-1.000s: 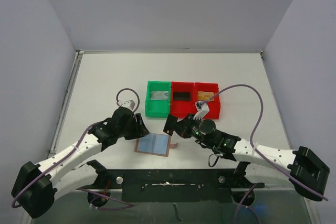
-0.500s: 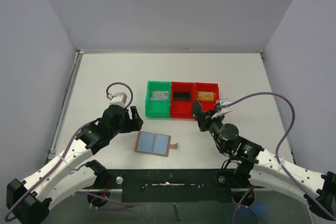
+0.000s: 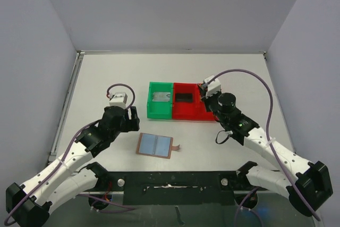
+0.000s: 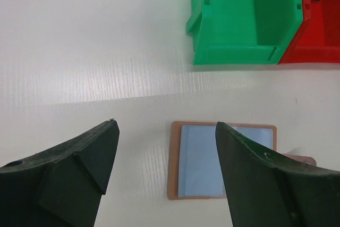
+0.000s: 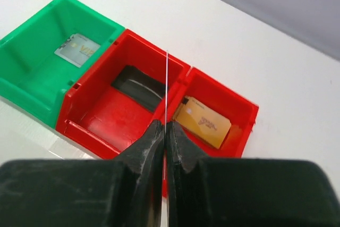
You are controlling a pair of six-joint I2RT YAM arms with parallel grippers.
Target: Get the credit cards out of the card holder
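My right hand (image 5: 164,131) pinches one thin card (image 5: 166,86), upright on its edge. Below it lie a black card (image 5: 136,85) to the left and a gold card (image 5: 203,122) to the right, with a silver card (image 5: 78,50) farther left. The card holder (image 4: 223,160) lies open and flat under my left hand (image 4: 167,125). It is blue with a tan rim.

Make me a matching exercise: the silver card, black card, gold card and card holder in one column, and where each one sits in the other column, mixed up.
Things:
1. silver card
2. black card
3. gold card
4. card holder

Places:
A. middle red bin
B. table, in front of the bins
C. green bin
D. end red bin

Pairs: 1-C, 2-A, 3-D, 4-B
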